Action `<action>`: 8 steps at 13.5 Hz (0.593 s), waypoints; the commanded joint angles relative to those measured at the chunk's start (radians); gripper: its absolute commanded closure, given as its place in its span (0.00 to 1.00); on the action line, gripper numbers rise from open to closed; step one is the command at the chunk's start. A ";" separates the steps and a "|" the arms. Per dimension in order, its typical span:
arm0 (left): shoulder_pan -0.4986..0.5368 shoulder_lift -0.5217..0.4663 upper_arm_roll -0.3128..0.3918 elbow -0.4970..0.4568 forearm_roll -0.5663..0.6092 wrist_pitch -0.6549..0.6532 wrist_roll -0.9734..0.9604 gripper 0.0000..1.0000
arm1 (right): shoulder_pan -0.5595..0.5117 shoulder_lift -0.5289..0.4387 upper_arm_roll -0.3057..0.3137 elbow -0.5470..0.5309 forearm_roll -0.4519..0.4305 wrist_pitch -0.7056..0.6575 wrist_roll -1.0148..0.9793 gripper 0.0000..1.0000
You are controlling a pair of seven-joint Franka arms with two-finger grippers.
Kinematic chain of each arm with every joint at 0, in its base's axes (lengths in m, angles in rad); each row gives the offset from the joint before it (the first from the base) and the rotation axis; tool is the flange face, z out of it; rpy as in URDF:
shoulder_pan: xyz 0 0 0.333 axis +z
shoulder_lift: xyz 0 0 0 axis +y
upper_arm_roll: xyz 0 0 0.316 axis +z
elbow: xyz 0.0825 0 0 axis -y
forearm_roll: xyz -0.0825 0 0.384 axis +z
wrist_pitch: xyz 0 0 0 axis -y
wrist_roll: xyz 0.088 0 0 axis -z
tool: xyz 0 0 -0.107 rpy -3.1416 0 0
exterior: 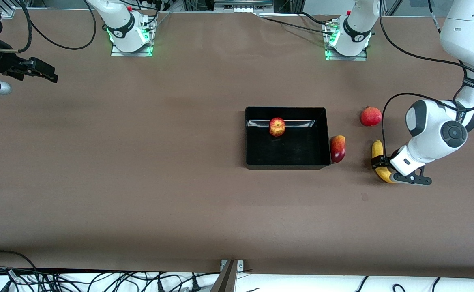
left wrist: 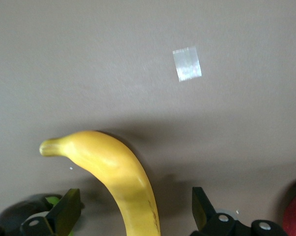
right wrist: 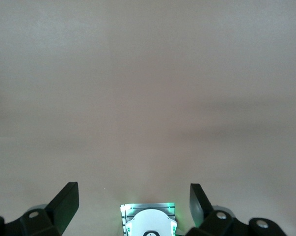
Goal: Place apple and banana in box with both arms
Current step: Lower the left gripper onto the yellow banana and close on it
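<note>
Apple (exterior: 277, 126) sat inside the box (exterior: 253, 138), near the wall closest to the robot bases. Banana (exterior: 378, 160) lay on the table (exterior: 139, 162) toward the left arm's end, well apart from the box. Left gripper (exterior: 384, 167) was still above the banana, coming down with fingers (left wrist: 68, 211) spread wide and not touching it (clear gaps in the left wrist view). Right gripper (exterior: 44, 72) waited over bare table at the right arm's end, fingers (right wrist: 65, 202) wide apart, holding nothing. A dark-red mango-like fruit (exterior: 337, 148) touched the box's outer wall. A pomegranate (exterior: 370, 116) lay farther from the front camera than the banana.
</note>
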 commanded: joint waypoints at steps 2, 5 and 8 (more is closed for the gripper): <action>-0.008 0.000 0.020 -0.035 0.014 0.017 -0.039 0.00 | -0.011 0.013 0.002 0.022 0.005 -0.009 -0.004 0.00; -0.008 0.025 0.030 -0.033 0.013 0.018 -0.045 0.00 | -0.011 0.013 0.002 0.022 0.005 -0.009 -0.004 0.00; -0.013 0.048 0.033 -0.027 0.008 0.024 -0.068 0.00 | -0.011 0.013 0.002 0.022 0.004 -0.009 -0.004 0.00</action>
